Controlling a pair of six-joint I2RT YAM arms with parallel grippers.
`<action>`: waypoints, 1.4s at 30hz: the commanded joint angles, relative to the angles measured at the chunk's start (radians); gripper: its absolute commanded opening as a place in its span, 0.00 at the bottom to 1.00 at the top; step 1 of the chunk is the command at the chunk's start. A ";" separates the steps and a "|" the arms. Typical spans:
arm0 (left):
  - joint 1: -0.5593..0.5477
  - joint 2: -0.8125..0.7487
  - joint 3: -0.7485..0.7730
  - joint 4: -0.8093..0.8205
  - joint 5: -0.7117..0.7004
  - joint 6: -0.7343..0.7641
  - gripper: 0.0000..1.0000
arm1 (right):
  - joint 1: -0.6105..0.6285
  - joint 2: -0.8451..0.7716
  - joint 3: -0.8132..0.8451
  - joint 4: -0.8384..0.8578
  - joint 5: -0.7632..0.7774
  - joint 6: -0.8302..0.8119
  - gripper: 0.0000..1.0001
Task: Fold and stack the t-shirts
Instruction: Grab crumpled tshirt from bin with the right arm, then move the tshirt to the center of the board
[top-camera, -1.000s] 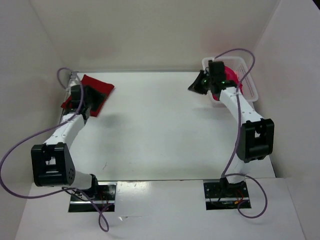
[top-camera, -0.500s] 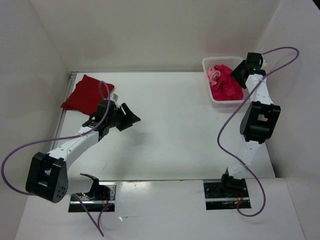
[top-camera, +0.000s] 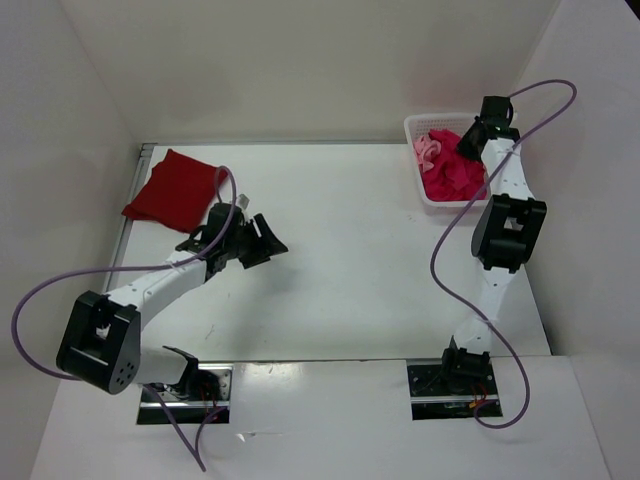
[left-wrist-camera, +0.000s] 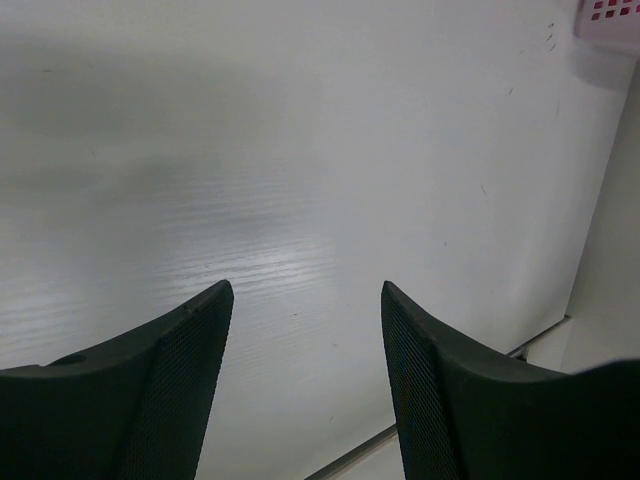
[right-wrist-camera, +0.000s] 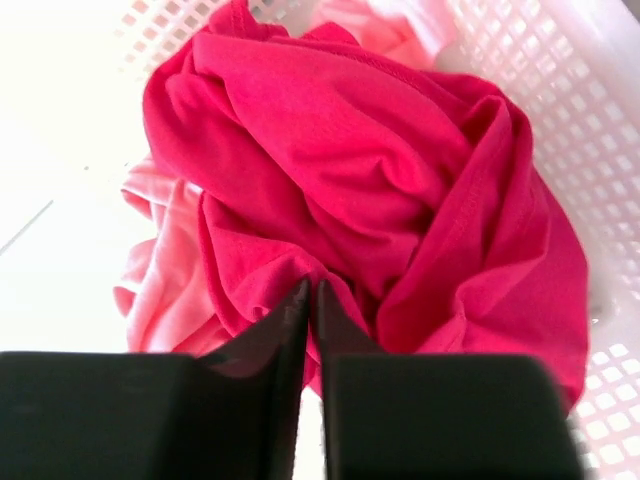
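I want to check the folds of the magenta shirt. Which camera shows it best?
The right wrist view: the magenta shirt appears large and close, crumpled in the white basket. The top view shows it small. The left wrist view shows only a basket corner, no shirt.

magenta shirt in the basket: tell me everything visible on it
The magenta shirt is soft knit cloth, bright pink-red, crumpled in a loose heap with deep folds and a stitched hem showing. It is not folded. It fills most of the white mesh basket, lying partly over the pale pink shirt and against the basket wall. The right claw, jaws nearly together, sits at its near fold; whether it pinches cloth is unclear.
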 joint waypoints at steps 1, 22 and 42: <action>-0.001 0.013 0.035 0.017 0.006 0.011 0.69 | 0.010 -0.061 0.007 0.015 0.018 -0.004 0.05; 0.043 0.139 0.239 0.027 0.086 0.002 0.69 | 0.285 -0.750 0.173 0.261 -0.438 0.296 0.00; 0.465 -0.041 0.132 -0.043 0.092 -0.017 0.70 | 0.441 -0.719 -0.433 0.770 -0.795 0.406 0.00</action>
